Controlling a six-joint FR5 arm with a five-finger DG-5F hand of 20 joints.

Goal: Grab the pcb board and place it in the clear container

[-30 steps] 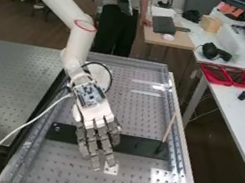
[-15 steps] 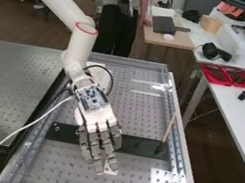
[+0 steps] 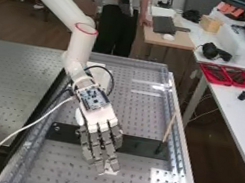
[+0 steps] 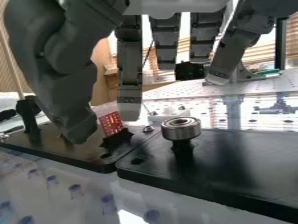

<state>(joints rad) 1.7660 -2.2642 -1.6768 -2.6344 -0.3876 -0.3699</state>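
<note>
Red trays [image 3: 227, 76] sit on the side table at the upper right of the frame, and under me lies the perforated desk [image 3: 131, 103], with a dark plate [image 3: 141, 146] across its middle. My robot hand [image 3: 98, 115] hangs over that plate near the frame's centre, partly closed, fingers and thumb bent down, nothing in their hold. In the wrist view the red pcb board [image 4: 111, 123] stands at a tilt in a black holder [image 4: 117, 141], seen in the gap between my thumb and a finger; whether either touches it I cannot tell. I judge it light, thin and stiff, its faces slick enough to slide, its parts easily harmed by a hard squeeze. I should pinch it by opposite edges above the holder, lift it straight out without bending it, and avoid knocking the metal bearing [image 4: 181, 128] just beside.
</note>
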